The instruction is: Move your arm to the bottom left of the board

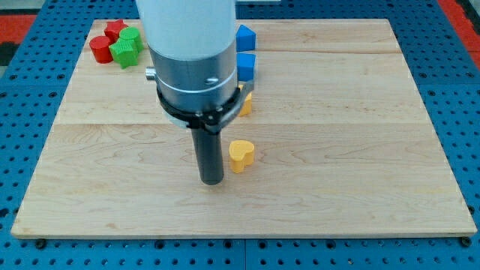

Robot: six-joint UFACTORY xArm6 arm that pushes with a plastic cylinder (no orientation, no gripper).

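Observation:
My tip [212,181] rests on the wooden board [337,150] a little below the middle, slightly toward the view's left. A yellow heart-shaped block [241,154] lies just to the tip's right, close but apart from the rod. The board's bottom left corner [34,225] lies far to the tip's left.
At the top left sit a red cylinder [100,48], a red star-like block [115,30] and two green blocks [129,39] [124,52]. Two blue blocks [245,37] [246,65] and another yellow block [244,103] show beside the arm's body. Blue pegboard surrounds the board.

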